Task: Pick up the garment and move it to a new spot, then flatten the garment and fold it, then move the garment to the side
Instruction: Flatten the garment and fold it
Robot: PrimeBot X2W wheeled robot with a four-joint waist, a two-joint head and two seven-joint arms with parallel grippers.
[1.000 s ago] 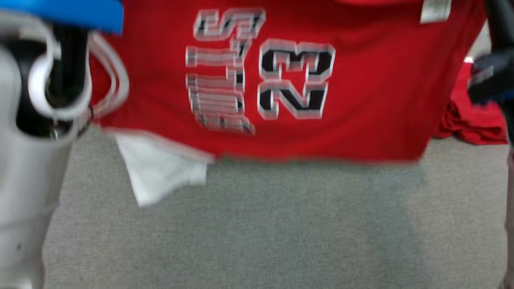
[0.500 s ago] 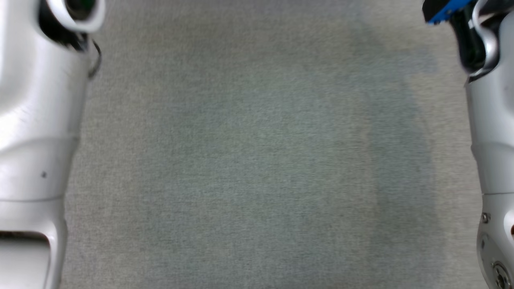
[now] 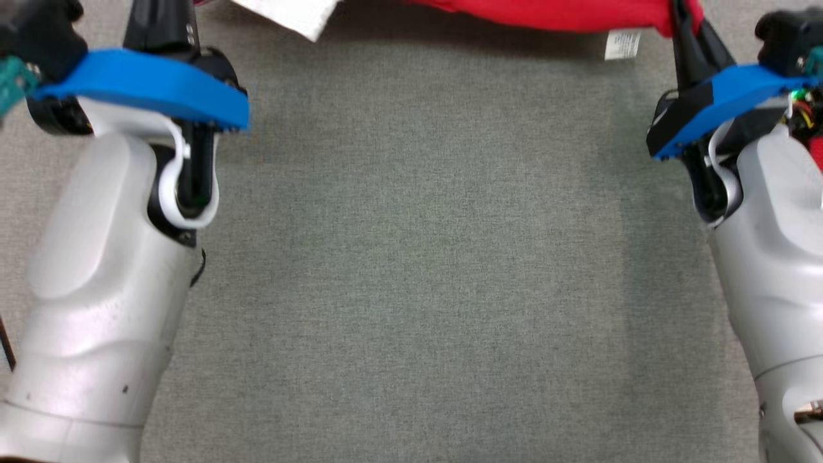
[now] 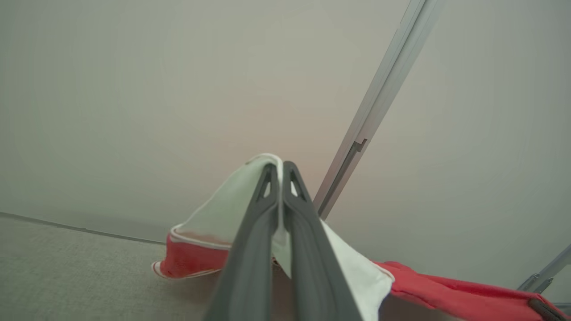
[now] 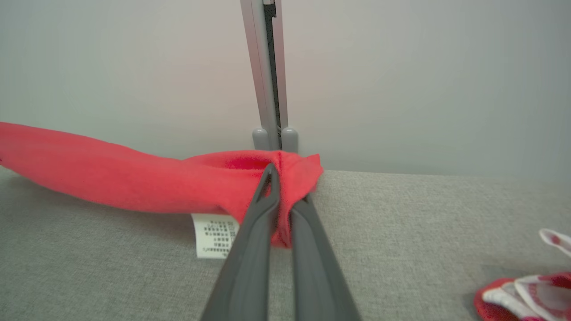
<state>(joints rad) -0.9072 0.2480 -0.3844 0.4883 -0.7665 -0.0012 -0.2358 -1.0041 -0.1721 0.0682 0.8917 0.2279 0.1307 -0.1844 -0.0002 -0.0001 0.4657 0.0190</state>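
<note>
Garment (image 5: pixel 111 178) in left pincer (image 4: pixel 280 166), right pincer (image 5: pixel 281 170)

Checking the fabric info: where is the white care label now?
In the right wrist view, the care label hangs below the red garment, beside the right end effector.

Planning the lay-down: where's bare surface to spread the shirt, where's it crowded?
Free: the grey surface between left forearm and right forearm, nearer than the red garment strung between left gripper and right gripper. Crowded: the far strip under that garment, plus a red-and-white heap right of the right gripper.
</note>
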